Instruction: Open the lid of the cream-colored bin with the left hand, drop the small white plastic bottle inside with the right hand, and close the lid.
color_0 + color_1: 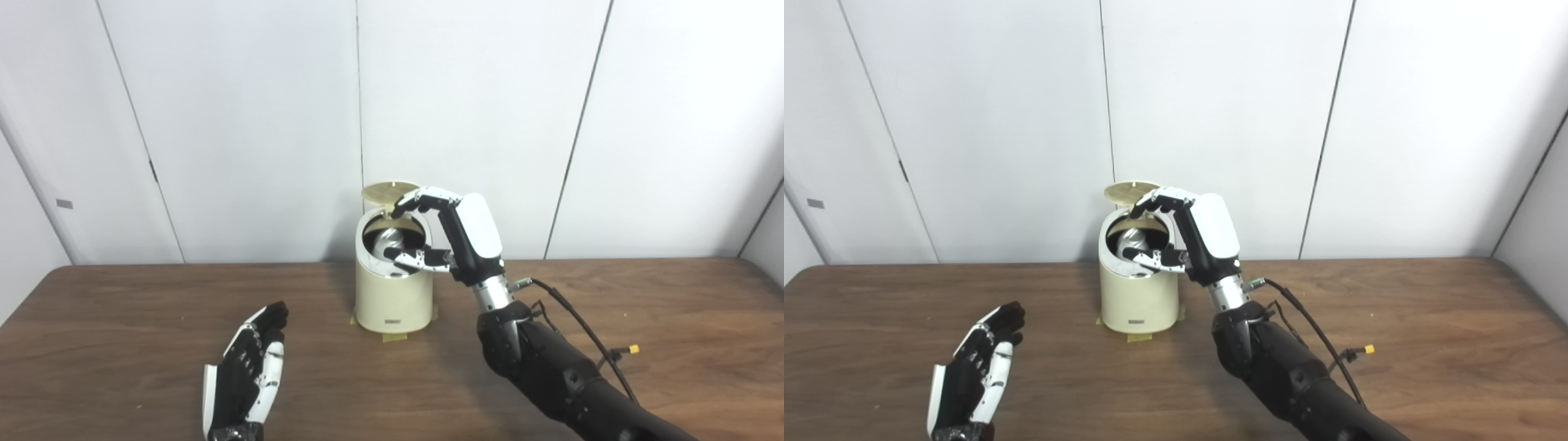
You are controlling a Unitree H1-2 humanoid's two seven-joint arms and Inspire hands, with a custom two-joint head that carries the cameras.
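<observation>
1. your right hand (456,236) hangs over the mouth of the cream-colored bin (393,294), fingers spread and curved, thumb low at the rim; nothing sits between them that you can see.
2. the lid (388,192) stands tipped up at the back of the bin, open.
3. inside the opening something pale and shiny shows; it may be the small white plastic bottle, but you cannot tell for sure.
4. your left hand (254,364) hangs open and empty above the bench (643,318), well apart from the bin.
5. judged from this, the drop looks done; next, draw the right hand clear, then close the lid.
</observation>
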